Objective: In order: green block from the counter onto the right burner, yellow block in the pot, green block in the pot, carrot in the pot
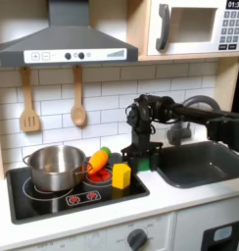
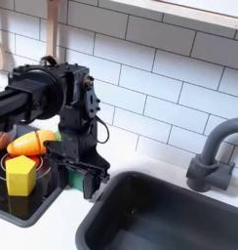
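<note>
- Yellow block [image 1: 121,175] sits on the black stovetop [image 1: 53,201], on the right burner in the first exterior view, near the front; also seen at the second exterior view's left [image 2: 20,176].
- Carrot [image 1: 97,162] lies just behind and beside the yellow block, tilted, leafy tip up toward the wall; in the second exterior view it lies flat behind the block [image 2: 27,144].
- Pot [image 1: 55,167] stands on the left burner in the first exterior view, upright, just beside the carrot.
- Pincer [image 2: 84,180] is down at the white surface [image 1: 180,201], between stovetop edge and sink [image 2: 160,220]; in the first exterior view it is at [image 1: 141,160].
- Green block [image 2: 84,181] shows between the pincer fingers, low at the surface. Fingers sit on either side of it; looks clamped on the block, but contact with the surface underneath is hard to tell.
- Arm [image 1: 185,113] reaches in from the first exterior view's right, over the sink.
- Faucet [image 2: 217,156] stands behind the sink, near the tiled wall.
- Two wooden utensils [image 1: 29,103] hang on the wall above the pot; range hood [image 1: 63,44] and microwave [image 1: 195,25] are above.
</note>
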